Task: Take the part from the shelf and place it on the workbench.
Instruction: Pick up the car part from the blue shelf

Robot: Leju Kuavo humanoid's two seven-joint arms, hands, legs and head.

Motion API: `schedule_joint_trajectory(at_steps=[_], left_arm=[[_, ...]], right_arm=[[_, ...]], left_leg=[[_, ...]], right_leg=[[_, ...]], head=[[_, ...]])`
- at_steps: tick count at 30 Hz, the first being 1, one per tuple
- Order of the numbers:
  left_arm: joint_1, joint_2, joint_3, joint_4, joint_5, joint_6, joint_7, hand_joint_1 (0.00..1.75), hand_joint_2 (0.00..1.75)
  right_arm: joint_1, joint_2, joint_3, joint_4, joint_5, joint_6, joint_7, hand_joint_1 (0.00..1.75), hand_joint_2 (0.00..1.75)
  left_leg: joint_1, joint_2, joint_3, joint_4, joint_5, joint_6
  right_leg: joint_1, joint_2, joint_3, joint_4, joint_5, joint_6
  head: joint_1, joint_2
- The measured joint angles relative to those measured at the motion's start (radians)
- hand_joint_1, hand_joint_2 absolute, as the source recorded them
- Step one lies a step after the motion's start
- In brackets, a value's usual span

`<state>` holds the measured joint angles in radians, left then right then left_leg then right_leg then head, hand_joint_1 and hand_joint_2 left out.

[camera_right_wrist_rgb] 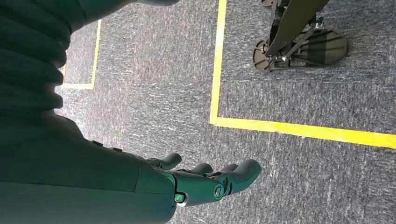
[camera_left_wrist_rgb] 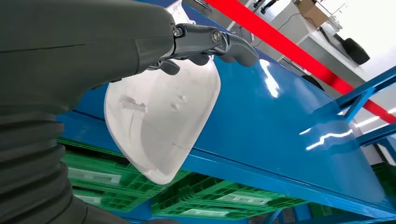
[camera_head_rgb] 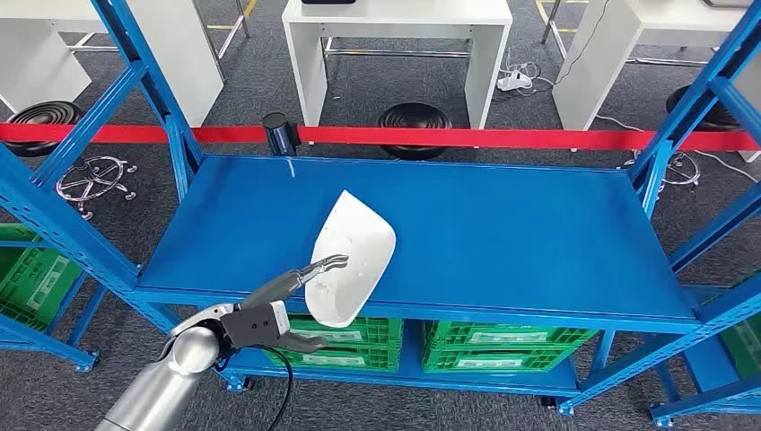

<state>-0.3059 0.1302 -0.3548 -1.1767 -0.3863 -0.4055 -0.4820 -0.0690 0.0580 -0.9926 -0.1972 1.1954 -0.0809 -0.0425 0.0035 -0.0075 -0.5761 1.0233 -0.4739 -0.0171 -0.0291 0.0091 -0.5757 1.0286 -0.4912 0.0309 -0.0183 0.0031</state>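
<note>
The part is a white curved plastic shell point(camera_head_rgb: 348, 259), tilted up at the front edge of the blue shelf point(camera_head_rgb: 502, 233). My left hand point(camera_head_rgb: 285, 305) is open at its near edge, with fingers point(camera_head_rgb: 325, 264) reaching over it and the thumb below. In the left wrist view the white shell point(camera_left_wrist_rgb: 159, 121) shows its hollow inside, with my left hand point(camera_left_wrist_rgb: 140, 42) open and dark fingers point(camera_left_wrist_rgb: 219, 42) stretched out above it. My right hand point(camera_right_wrist_rgb: 201, 179) hangs beside the body over grey carpet, fingers spread and holding nothing.
Green crates point(camera_head_rgb: 502, 346) sit on the lower shelf level. Blue uprights point(camera_head_rgb: 153, 81) flank the shelf on both sides. A red barrier tape point(camera_head_rgb: 502, 137) runs behind it, with white tables point(camera_head_rgb: 395, 36) and black stools point(camera_head_rgb: 413, 121) beyond. Yellow floor lines point(camera_right_wrist_rgb: 289, 127) mark the carpet.
</note>
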Motion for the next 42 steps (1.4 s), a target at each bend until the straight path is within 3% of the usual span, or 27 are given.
schedule_joint_trajectory(at_steps=[13, 34, 36, 38, 40, 42], left_arm=[[0.015, 0.043, -0.006, -0.017, -0.133, 0.000, 0.002, 0.00, 1.75], [-0.009, 0.041, -0.029, 0.045, -0.276, 0.046, 0.030, 0.00, 1.75], [-0.018, 0.041, -0.035, 0.059, -0.284, 0.054, 0.031, 0.13, 1.75], [-0.025, 0.040, -0.041, 0.072, -0.292, 0.062, 0.031, 1.00, 1.75], [-0.033, 0.037, -0.047, 0.089, -0.296, 0.073, 0.031, 1.75, 1.75], [-0.044, 0.031, -0.052, 0.110, -0.297, 0.084, 0.030, 1.75, 1.75]], right_arm=[[0.000, 0.000, -0.007, 0.000, 0.015, 0.006, -0.006, 0.00, 1.75], [-0.001, 0.000, -0.011, 0.000, 0.021, 0.003, -0.007, 0.00, 1.75], [-0.001, 0.000, -0.011, 0.000, 0.021, 0.003, -0.007, 0.00, 1.75], [-0.001, 0.000, -0.011, 0.000, 0.021, 0.003, -0.008, 0.00, 1.75], [-0.001, 0.000, -0.011, 0.000, 0.022, 0.003, -0.010, 0.00, 1.75], [-0.002, 0.000, -0.011, 0.000, 0.022, 0.003, -0.013, 0.00, 1.75]], left_leg=[[0.000, 0.000, 0.000, 0.000, 0.000, 0.000], [0.000, 0.000, 0.000, 0.000, 0.000, 0.000], [0.000, 0.000, 0.000, 0.000, 0.000, 0.000], [0.000, 0.000, 0.000, 0.000, 0.000, 0.000], [0.000, 0.000, 0.000, 0.000, 0.000, 0.000], [0.000, 0.000, 0.000, 0.000, 0.000, 0.000]], right_leg=[[0.000, 0.000, 0.000, 0.000, 0.000, 0.000], [0.000, 0.000, -0.001, 0.000, 0.000, 0.000], [0.000, 0.000, -0.001, 0.000, 0.000, 0.000], [0.000, 0.000, -0.001, 0.000, 0.000, 0.000], [0.000, 0.000, -0.001, 0.000, 0.000, 0.000], [0.000, 0.000, 0.000, 0.000, 0.000, 0.000]], head=[[0.000, 0.000], [0.000, 0.000], [0.000, 0.000], [0.000, 0.000], [0.000, 0.000], [0.000, 0.000]])
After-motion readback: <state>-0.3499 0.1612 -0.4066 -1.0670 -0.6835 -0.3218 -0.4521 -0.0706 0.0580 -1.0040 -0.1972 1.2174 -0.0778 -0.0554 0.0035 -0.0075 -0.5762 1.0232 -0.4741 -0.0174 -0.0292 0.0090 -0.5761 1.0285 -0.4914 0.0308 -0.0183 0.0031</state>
